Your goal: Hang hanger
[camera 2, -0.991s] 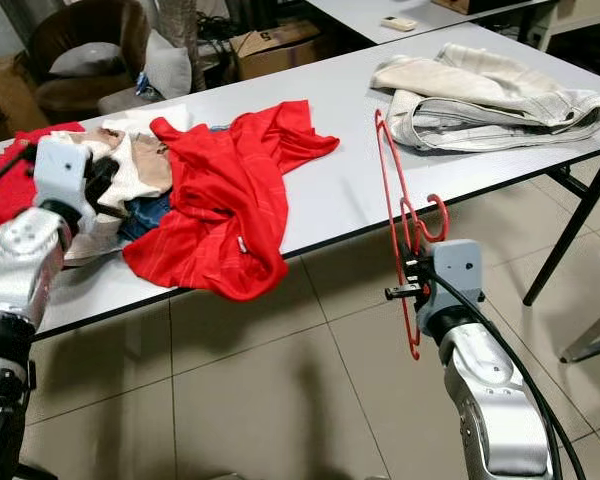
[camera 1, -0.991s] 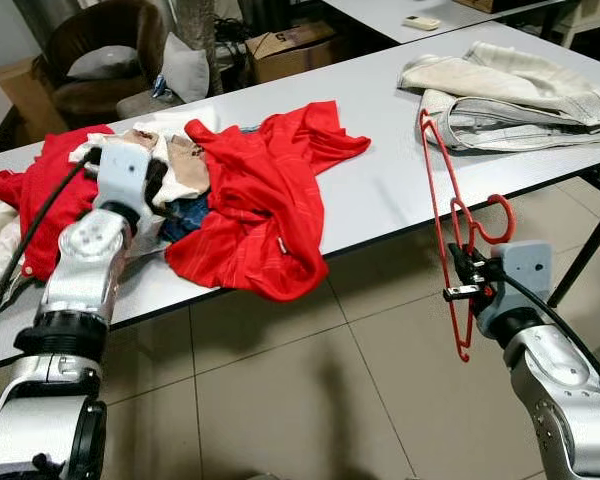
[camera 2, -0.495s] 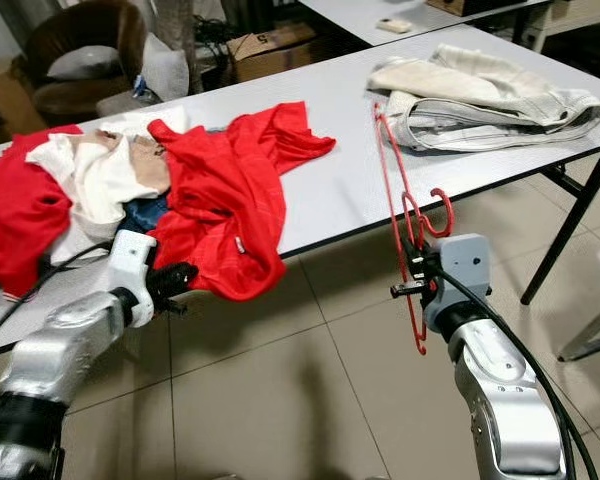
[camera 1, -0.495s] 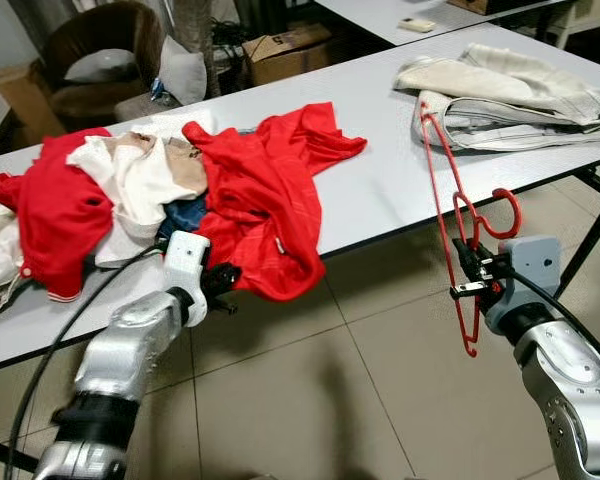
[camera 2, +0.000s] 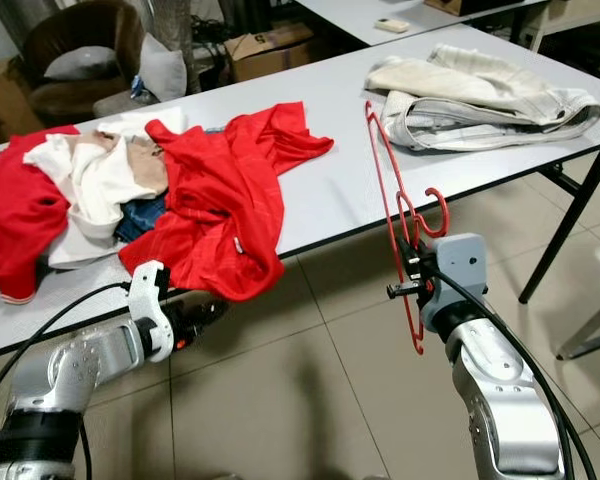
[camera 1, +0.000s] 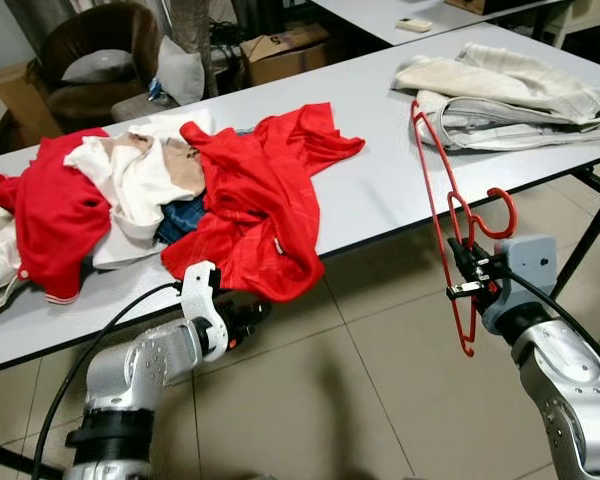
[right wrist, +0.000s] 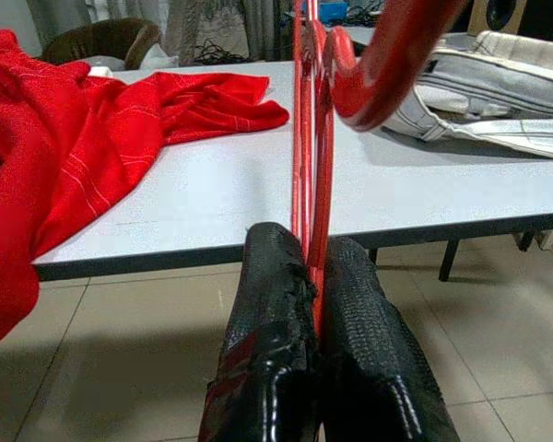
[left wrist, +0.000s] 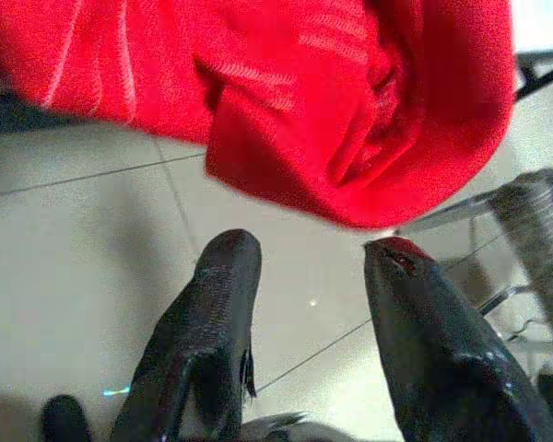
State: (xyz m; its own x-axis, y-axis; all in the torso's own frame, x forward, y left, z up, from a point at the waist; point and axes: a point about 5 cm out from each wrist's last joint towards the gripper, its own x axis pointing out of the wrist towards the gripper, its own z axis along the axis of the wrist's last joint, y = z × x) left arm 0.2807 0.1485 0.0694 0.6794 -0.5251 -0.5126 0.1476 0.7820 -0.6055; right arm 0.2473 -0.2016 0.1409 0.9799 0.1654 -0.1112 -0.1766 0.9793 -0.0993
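Gripping one red hanger [camera 1: 448, 215] upright.

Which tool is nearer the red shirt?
Left. The left tool is open just below the red shirt hem off the table edge; the right tool holds the hanger further off.

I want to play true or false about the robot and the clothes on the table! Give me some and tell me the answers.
1. The right gripper holds a red hanger. True.
2. The left gripper has its jaws shut on the red shirt. False: its jaws are open and empty, below the table edge, near the shirt's hanging hem.
3. The hanger lies flat on the table. False: it is held upright in front of the table.
4. A pale folded garment lies on the table at the robot's right. True.
5. The red shirt hangs partly over the table edge. True.
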